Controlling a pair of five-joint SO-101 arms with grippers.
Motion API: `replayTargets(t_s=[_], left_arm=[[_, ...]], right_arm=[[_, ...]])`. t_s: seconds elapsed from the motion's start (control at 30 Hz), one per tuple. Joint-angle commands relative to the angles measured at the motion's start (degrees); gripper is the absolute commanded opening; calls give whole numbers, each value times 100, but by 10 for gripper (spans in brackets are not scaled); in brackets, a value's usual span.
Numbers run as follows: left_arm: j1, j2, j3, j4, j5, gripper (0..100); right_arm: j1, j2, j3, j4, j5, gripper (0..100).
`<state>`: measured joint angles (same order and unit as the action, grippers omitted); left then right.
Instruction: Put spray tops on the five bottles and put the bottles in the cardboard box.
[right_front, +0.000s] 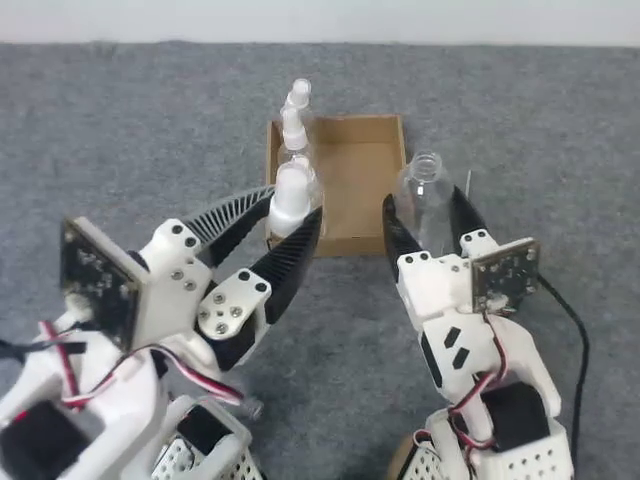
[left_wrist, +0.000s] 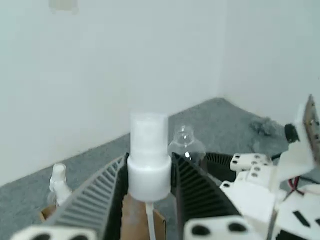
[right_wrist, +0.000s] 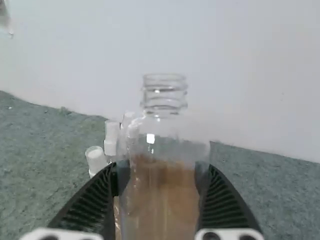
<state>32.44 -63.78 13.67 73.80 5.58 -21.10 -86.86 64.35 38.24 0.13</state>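
Spray top (right_front: 289, 198) is clenched in the left gripper (right_front: 293, 206), upright, nozzle end up. Its thin dip tube (left_wrist: 149, 220) hangs straight down between the fingers. It sits over the 7 o'clock corner of the cardboard box (right_front: 336, 121).

The open bottle (right_front: 425, 195) is clear and uncapped. The right gripper (right_front: 425, 215) grasps it by the body, long axis upright, with the threaded neck (right_wrist: 164, 92) free above the fingers. In the high view it sits just outside the box's 3 o'clock wall.

Key relation: the bottle neck lies at 3 o'clock from the spray top, near but apart, and both axes are vertical. The wrist views put the top's collar close to neck height. Judged next move: the dip tube has to clear the neck rim, come over the opening, then drop in. The tube tip is thin and may catch the rim. The left arm carries the top, so it is the one to close the gap, or the right arm brings the bottle under it.

Box contents: at least two capped bottles (right_front: 295, 120) stand in a row along the 9 o'clock wall. I cannot tell if a third hides behind the held top. The rest of the box floor is bare cardboard. The box stands on the grey surface (right_front: 150, 120) at 12 o'clock from both arms.
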Motion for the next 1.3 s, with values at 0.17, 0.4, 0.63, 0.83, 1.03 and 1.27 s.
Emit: replayTargets(t_s=[0.17, 0.4, 0.63, 0.83, 1.03, 1.27], left_arm=[[-53, -1503, 1754, -1688, 273, 10], [-747, -2295, 2387, -2233, 554, 10], [-1662, -2778, 2774, -2523, 1310, 10], [-2092, -3323, 3178, -2787, 1749, 10], [-2215, -3631, 3240, -2787, 1785, 10], [-2198, -3657, 3248, -2752, 1793, 10]], right_arm=[[-505, -154, 229, -154, 62, 62], [-576, -154, 510, -154, 70, 62], [-945, -154, 862, -303, 70, 62], [-1288, -154, 1547, -1015, 510, 62], [-1675, -154, 1996, -1446, 844, 61], [-2035, -154, 2180, -1437, 844, 61]])
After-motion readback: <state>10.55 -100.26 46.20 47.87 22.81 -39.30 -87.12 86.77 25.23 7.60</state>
